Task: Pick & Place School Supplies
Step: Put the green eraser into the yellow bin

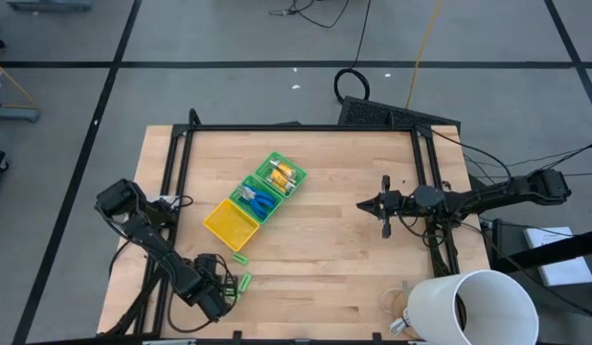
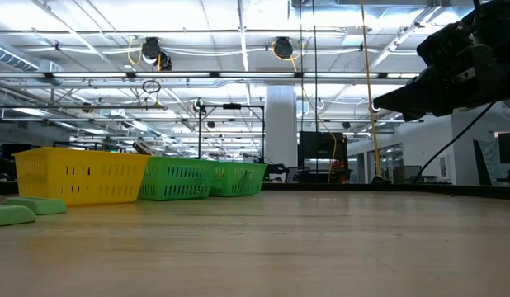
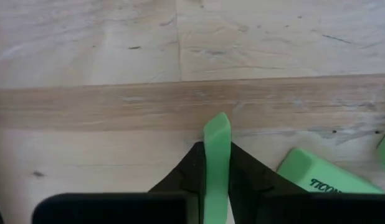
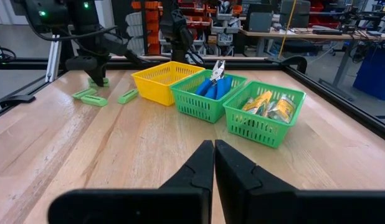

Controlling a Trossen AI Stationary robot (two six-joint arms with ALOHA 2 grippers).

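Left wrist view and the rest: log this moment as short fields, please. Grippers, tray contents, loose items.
left gripper: shut on a light-green stick, near the table's front-left
right gripper: shut, empty, right of the tray
yellow bin: looks empty
middle green bin: blue-handled tools
end green bin: yellow-orange pieces
loose green sticks: on the table by the yellow bin
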